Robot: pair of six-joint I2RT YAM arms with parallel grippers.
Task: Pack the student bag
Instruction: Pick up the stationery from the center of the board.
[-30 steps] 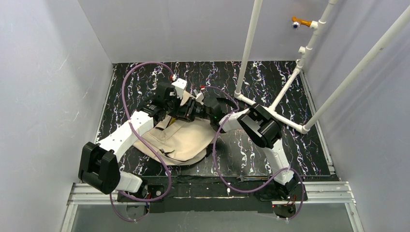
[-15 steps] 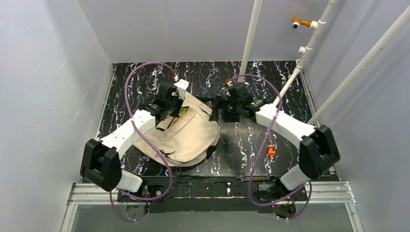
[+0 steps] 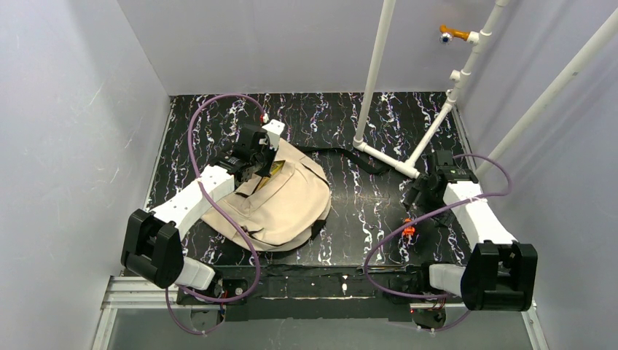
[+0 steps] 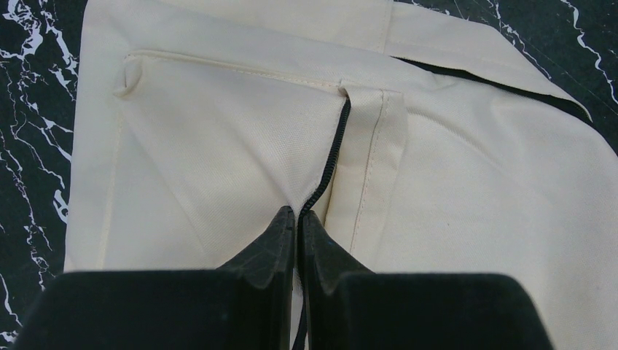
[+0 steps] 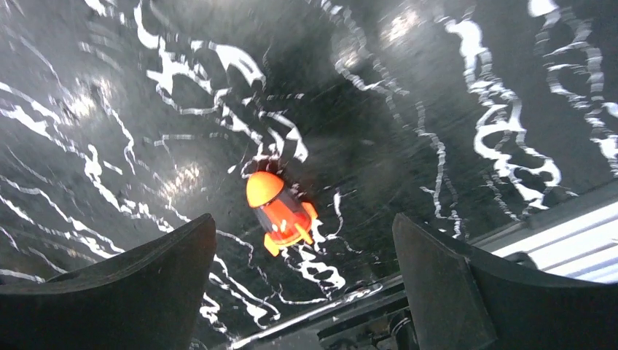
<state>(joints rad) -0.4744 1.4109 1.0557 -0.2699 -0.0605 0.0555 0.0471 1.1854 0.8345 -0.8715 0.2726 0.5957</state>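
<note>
1. The left arm (image 3: 191, 200) reaches from its base at the near left corner out over the black marbled table (image 3: 342, 117), ending above the far part of the bag.
2. The left gripper (image 4: 297, 215) points down at the beige cloth. Its two dark fingers (image 4: 266, 244) are pressed together, with the black zip (image 4: 334, 153) running straight into the thin seam between them, so they are pinched on the zip line.
3. The student bag (image 3: 288, 204) lies flat on the table in the left half, just to the right of the left arm's elbow and partly under its forearm. In the left wrist view its beige panel (image 4: 474, 189) fills most of the picture, with a stitched fold beside the zip and a dark slit along the upper right edge.
4. A small yellowish patch (image 3: 278, 168) shows in an opening in the bag, right beside the gripper; what it is cannot be told.
5. A thin black strap (image 3: 341, 152) trails from the bag's far side across the table toward the foot of the white pipe frame (image 3: 379, 73).
6. A small orange rocket toy (image 5: 280, 211) lies on its side on the bare table, well apart from the bag, near the front right.
7. The right gripper (image 5: 300, 222) hangs above that toy with its fingers (image 5: 167, 255) spread wide, one on each side of it in the wrist view and touching nothing.
</note>
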